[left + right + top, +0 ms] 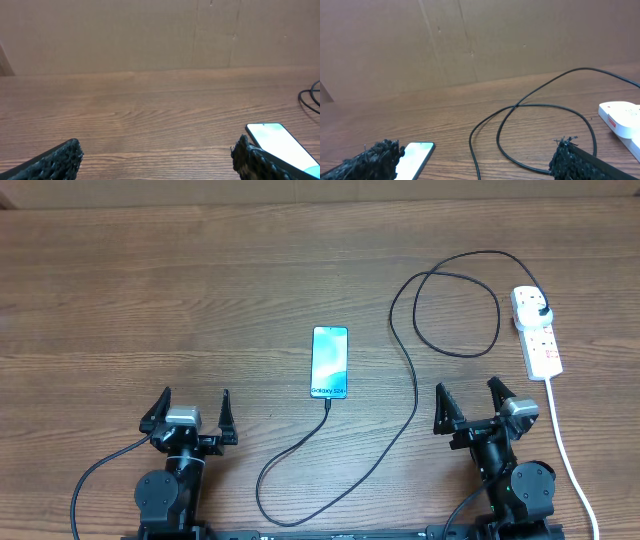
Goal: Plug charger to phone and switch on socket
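Already charger (414, 385) joins phone (330, 362) and socket (536, 330), left claw (195, 394) apart, right claw (465, 385) apart.

phone (330, 362) lay flat in the middle of the tabletop (150, 290), ahead of and between the left tool (195, 395) and right tool (465, 390). socket (537, 332) sat far right, ahead of the right tool, its cord (566, 450) trailing back past that tool's outer side. charger (412, 395) plugged into the socket's far end, looped leftward, then swept back to the phone's near edge.
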Tool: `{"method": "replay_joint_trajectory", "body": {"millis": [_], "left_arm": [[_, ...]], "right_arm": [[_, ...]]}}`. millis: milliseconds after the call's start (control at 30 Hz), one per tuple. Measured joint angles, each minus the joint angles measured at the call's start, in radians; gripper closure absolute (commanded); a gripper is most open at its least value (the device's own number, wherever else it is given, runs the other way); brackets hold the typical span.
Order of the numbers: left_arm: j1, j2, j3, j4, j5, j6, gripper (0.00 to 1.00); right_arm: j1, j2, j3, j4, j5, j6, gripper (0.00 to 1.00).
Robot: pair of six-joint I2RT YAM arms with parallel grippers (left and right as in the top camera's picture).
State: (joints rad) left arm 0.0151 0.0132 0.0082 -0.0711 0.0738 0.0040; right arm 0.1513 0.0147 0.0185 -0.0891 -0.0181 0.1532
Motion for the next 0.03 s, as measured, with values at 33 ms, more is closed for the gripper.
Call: {"method": "replay_joint_trajectory", "body": {"millis": [33], "left_arm": [[0.0,0.0,0.0,0.0,0.0,0.0,0.01]], "right_arm": [[0.0,0.0,0.0,-0.001,0.0,0.0,0.0]]}}
